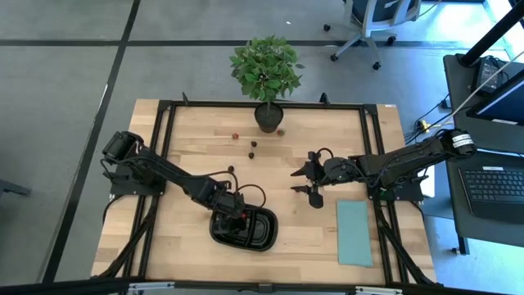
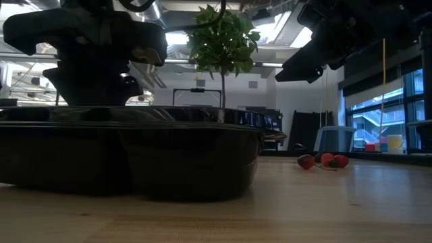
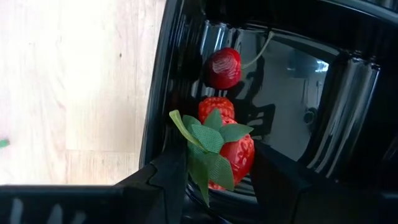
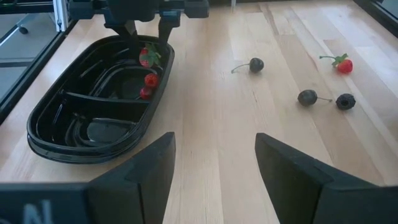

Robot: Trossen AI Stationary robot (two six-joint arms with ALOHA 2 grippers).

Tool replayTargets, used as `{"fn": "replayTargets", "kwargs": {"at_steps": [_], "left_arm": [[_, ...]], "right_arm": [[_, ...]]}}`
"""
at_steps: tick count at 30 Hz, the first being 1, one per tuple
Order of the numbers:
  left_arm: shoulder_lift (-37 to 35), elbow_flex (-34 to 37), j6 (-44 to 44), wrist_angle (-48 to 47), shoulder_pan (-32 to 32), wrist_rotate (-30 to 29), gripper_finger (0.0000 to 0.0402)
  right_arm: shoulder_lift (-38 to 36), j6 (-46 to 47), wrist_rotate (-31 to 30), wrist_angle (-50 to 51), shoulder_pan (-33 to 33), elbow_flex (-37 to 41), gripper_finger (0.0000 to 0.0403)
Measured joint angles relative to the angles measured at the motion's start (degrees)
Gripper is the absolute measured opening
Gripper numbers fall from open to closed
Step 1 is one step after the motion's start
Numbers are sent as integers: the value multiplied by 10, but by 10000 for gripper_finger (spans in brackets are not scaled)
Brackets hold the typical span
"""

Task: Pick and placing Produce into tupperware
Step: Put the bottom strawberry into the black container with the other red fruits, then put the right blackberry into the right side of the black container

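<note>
Left gripper [image 4: 148, 28] sits over one end compartment of the black two-compartment tray [image 4: 62, 146], fingers pinching a red strawberry [image 3: 239, 155] with green leaves, held just above the tray floor. A cherry [image 3: 224, 67] and a second strawberry [image 3: 216, 107] already lie in that same compartment, right by the held one. The compartment past the divider looks bare.

Step in hand: placing. By my read, the next move is to spread the fingers so the strawberry drops beside the other two, then lift clear of the tray wall.

Right gripper [image 1: 311, 181] hovers beside the tray on the teal sheet [image 1: 354, 233] side, fingers spread, holding nothing.

Still loose on the table [image 1: 196, 139], well apart from the tray toward the potted plant [image 1: 266, 70]: three dark cherries [image 4: 307, 97] and two more strawberries [image 4: 344, 64]. Those call for further picks.
</note>
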State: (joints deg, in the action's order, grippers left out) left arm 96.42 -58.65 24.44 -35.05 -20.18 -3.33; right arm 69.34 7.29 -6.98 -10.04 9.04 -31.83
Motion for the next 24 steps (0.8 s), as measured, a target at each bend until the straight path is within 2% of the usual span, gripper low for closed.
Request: {"fn": "replayTargets", "kwargs": {"at_steps": [4, 13, 19, 24], "left_arm": [[0, 0, -10, 0, 0, 0, 160], [0, 0, -10, 0, 0, 0, 229], [-10, 0, -14, 0, 0, 0, 235], [-54, 0, -46, -2, 1, -26, 236]], "right_arm": [[0, 0, 0, 0, 0, 0, 223], [0, 1, 0, 0, 0, 0, 223], [0, 1, 0, 0, 0, 0, 223], [0, 3, 0, 0, 0, 0, 223]]}}
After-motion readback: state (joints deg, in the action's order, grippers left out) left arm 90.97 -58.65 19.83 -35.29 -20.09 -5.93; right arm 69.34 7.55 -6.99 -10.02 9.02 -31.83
